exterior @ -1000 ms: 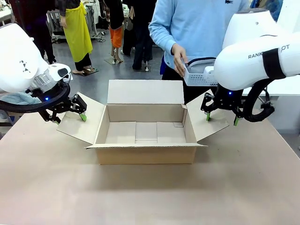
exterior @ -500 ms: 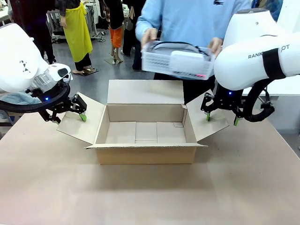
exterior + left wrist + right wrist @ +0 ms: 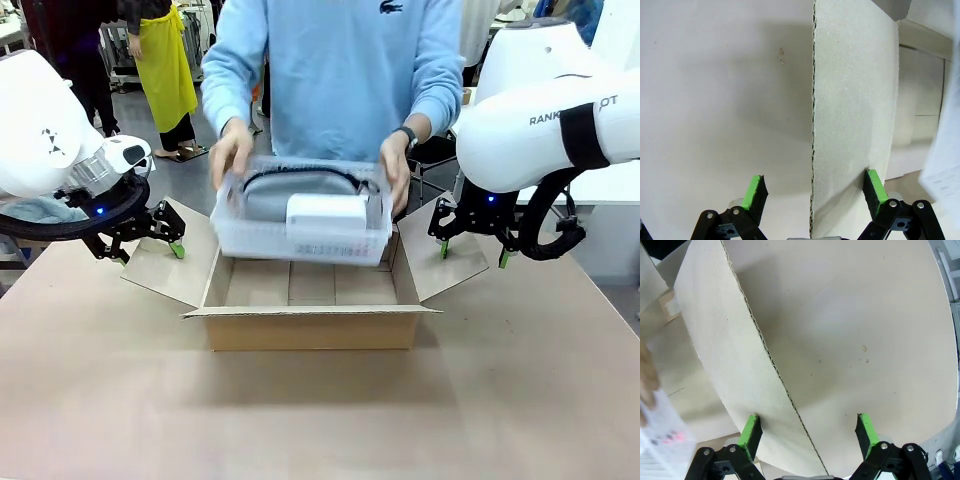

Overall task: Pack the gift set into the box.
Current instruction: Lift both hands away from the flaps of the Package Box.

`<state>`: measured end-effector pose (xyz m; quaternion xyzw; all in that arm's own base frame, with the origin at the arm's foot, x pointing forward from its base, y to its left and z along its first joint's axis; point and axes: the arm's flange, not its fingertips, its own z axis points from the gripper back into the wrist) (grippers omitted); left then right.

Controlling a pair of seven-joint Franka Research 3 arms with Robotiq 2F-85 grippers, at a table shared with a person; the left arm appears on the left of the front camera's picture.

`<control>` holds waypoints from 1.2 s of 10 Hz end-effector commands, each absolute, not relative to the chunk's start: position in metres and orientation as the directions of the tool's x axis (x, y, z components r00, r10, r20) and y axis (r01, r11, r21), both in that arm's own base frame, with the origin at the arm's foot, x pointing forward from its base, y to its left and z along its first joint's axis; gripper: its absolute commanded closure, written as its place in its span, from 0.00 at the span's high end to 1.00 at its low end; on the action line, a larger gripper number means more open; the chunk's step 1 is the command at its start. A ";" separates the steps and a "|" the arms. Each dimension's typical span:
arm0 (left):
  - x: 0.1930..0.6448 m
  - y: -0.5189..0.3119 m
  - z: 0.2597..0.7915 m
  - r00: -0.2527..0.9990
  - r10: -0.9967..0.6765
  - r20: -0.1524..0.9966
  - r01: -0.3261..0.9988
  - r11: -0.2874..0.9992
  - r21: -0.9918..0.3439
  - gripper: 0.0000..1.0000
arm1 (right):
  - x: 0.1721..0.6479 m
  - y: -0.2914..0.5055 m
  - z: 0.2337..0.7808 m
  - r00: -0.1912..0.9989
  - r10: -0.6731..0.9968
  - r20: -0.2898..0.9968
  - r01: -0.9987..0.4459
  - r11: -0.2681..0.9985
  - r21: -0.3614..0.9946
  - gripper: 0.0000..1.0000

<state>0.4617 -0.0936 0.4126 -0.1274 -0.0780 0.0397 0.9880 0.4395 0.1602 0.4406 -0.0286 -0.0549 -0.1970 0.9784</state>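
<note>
The brown cardboard box point(image 3: 312, 318) stands open in the middle of the table. A person's two hands hold the gift set point(image 3: 303, 222) just above its opening: a white perforated tray with a grey pouch, a black strap and a small white box. My left gripper point(image 3: 148, 240) is open and straddles the edge of the box's left flap point(image 3: 852, 100). My right gripper point(image 3: 472, 250) is open too, astride the edge of the right flap point(image 3: 725, 355). One green pad rests on each flap's inner face. A blurred corner of the tray point(image 3: 945, 160) shows in the left wrist view.
The tan tabletop point(image 3: 300, 420) stretches in front of the box. The person in a light blue top stands at the far edge. Other people stand farther back in the room.
The person has brought the tray from the right, across at chest height, and lowered it to just above the box's opening. Neither arm has moved.
</note>
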 end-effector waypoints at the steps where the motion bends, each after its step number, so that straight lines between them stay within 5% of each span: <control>1: 0.461 -0.093 0.414 0.984 0.105 0.144 -0.067 0.967 -0.246 1.00 | 0.444 0.161 0.444 0.914 -0.382 0.133 0.392 0.918 -0.060 1.00; 10: 0.461 -0.093 0.414 0.984 0.105 0.144 -0.067 0.967 -0.246 1.00 | 0.444 0.161 0.444 0.914 -0.382 0.133 0.392 0.918 -0.060 1.00; 12: 0.447 -0.090 0.437 0.993 0.013 0.113 0.030 0.929 -0.370 1.00 | 0.428 0.154 0.462 0.962 -0.264 0.075 0.257 0.963 0.082 1.00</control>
